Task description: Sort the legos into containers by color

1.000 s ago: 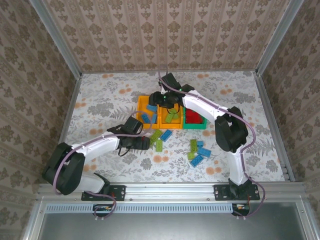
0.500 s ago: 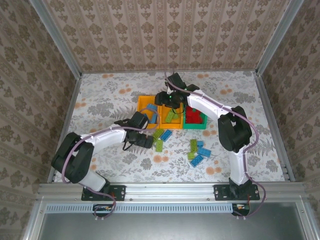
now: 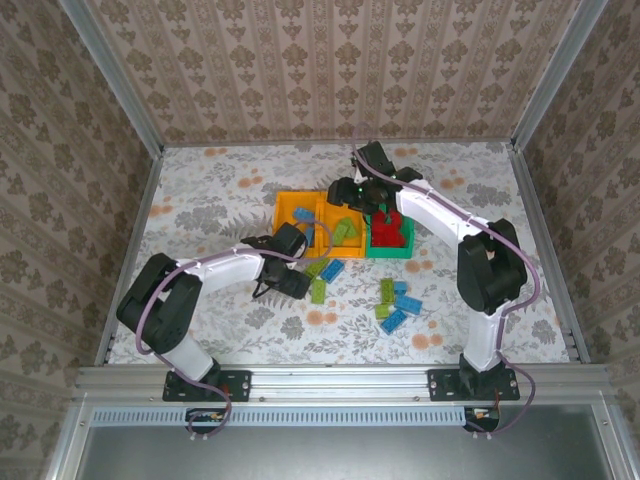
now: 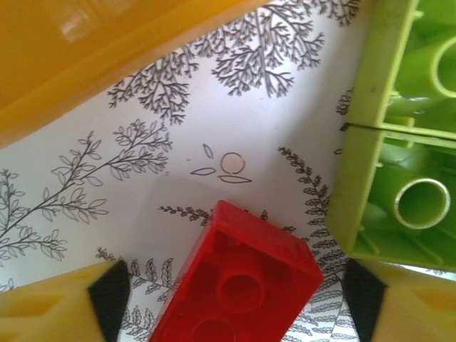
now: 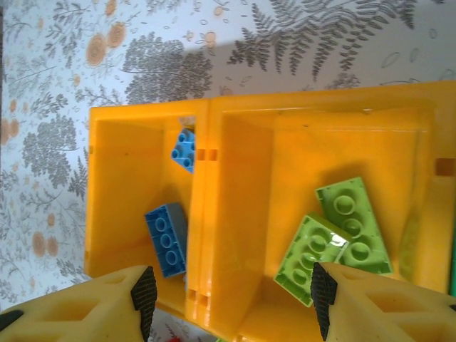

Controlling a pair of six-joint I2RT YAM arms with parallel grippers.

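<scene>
- left gripper [image 4: 229, 303] sits low over the table cover [image 4: 214, 121], fingers [image 4: 50, 310] spread and released
- a red lego [image 4: 239, 281] lies between them, hollow side up, with a gap on each side (no grasp on it)
- a lime lego [image 4: 395, 142] is just right of the red one, also hollow side up and apart from it
- an orange bin wall [image 4: 107, 43] runs across the top left of that wrist view
- from above, the left gripper [image 3: 285, 282] is just in front of the left orange bin [image 3: 280, 215]
- three bins stand in a row side by side: left orange bin, middle orange bin [image 3: 338, 250], green bin [image 3: 390, 253]
- red legos [image 3: 390, 230] are piled in the green bin
- right gripper [image 3: 352, 195] hangs over the back of the bins, around the middle orange bin
- right wrist view: right gripper [image 5: 231, 299] has its fingers [image 5: 78, 306] apart with nothing between them (released, empty)
- the left orange bin [image 5: 107, 192] holds three blue legos [image 5: 166, 239], two near the front and one at the back
- the middle orange bin [image 5: 285, 178] holds two green legos [image 5: 353, 221], touching, hollow side up
- loose on the table in front of the bins: a lime piece [image 3: 312, 270], a blue piece [image 3: 332, 270] beside it, another lime one [image 3: 318, 291]
- further right is a mixed blue and lime cluster [image 3: 408, 303], well apart from the left gripper
</scene>
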